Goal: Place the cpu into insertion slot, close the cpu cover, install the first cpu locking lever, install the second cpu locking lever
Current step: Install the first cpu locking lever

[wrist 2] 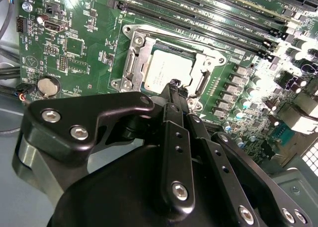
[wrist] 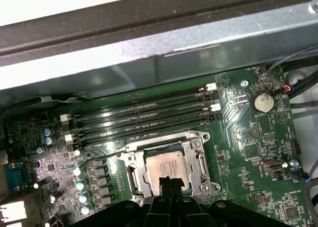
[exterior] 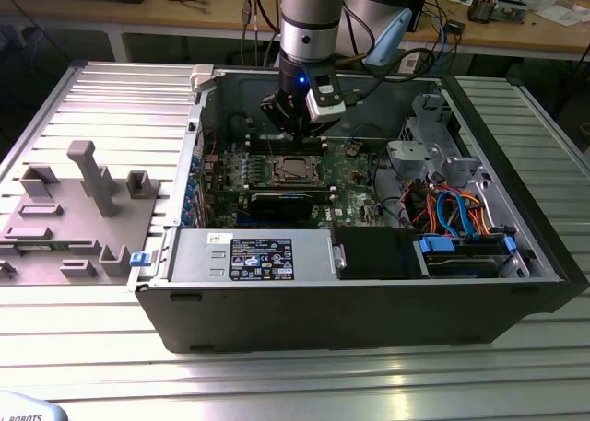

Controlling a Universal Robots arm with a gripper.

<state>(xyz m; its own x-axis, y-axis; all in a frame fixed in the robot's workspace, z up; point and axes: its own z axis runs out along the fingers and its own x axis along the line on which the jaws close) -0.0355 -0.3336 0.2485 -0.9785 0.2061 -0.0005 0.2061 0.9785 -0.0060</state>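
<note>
The gripper [exterior: 300, 134] hangs inside the open case [exterior: 369, 301], with the cpu [exterior: 295, 169] directly beneath its tips. In both wrist views the two black fingers run together to a single narrow point, no gap showing between them and nothing caught there: clenched on air. That point [wrist 2: 175, 85] sits over the cpu's [wrist 2: 161, 70] near edge; whether it touches the metal I cannot tell.

The cpu lies flat in its socket, dull silver top up. The cover [wrist 2: 135, 53] is down around it, its silvery frame bordering the chip on all sides, so the chip shows through the square opening. In the first wrist view the same holds: gripper [wrist: 168, 181] at the chip's [wrist: 166, 166] edge, cover [wrist: 131, 170] framing it.

Just beyond the socket from the gripper run the long black memory slots [wrist: 144, 115], side by side on the green board [wrist: 248, 137]. A round coin cell [wrist: 262, 103] sits on the board well to one side of the tips.

In the exterior view the case rests on a ribbed metal table [exterior: 92, 366]. A grey fixture [exterior: 74, 209] of blocks and posts lies on that table well off to the exterior view's left of the gripper. Behind the arm stands a wooden bench [exterior: 553, 29] strewn with cables and parts.
</note>
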